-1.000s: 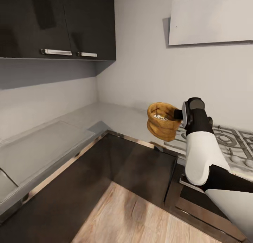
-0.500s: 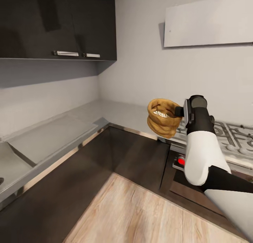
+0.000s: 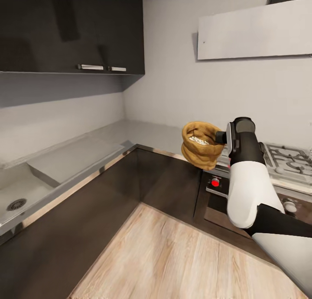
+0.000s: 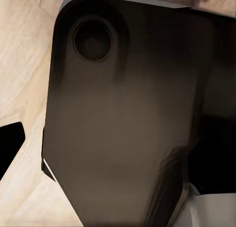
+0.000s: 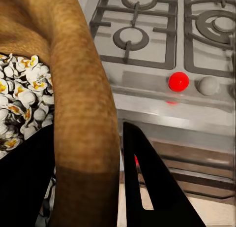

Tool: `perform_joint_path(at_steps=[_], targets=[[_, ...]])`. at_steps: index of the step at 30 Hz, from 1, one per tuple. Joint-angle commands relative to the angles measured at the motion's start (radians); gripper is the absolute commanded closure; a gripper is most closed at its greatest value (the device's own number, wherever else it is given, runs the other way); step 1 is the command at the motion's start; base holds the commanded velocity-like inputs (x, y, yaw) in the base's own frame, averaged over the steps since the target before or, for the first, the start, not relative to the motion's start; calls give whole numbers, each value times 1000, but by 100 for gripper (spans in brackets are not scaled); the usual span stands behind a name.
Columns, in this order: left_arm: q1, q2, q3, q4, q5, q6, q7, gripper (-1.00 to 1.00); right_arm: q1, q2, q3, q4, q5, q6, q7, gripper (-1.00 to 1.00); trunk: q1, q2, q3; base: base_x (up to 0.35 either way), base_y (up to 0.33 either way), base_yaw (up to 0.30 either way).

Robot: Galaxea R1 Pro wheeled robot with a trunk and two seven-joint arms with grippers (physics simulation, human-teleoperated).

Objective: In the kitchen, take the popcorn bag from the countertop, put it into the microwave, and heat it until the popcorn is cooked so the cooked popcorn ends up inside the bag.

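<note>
Holding white popcorn, the popcorn bag hangs from right fingers.

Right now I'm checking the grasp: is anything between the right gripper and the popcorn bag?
No. The right gripper is shut on the popcorn bag, with one finger inside the rim among the popcorn and one outside, the paper wall pinched between them. The bag hangs in the air in front of the gas hob.
</note>
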Motion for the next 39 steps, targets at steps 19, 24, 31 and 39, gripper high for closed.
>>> perform_joint_path(at_steps=[19, 24, 31, 39], targets=[[0, 3, 1, 0, 7, -1, -1, -100, 0, 6, -3, 7, 4, 2, -14, 100, -1, -1, 15, -114, 0, -3], [0, 3, 1, 0, 7, -1, -1, -100, 0, 6, -3, 12, 1, 2, -13, 100, -1, -1, 23, 0, 0, -71], [0, 4, 2, 0, 8, -1, -1, -100, -3, 16, -3, 19, 3, 2, -16, 100, -1, -1, 34, 0, 0, -79], [0, 5, 2, -1, 8, -1, -1, -100, 72, 14, -3, 23, -4, 2, -7, 100, -1, -1, 47, 0, 0, -80]])
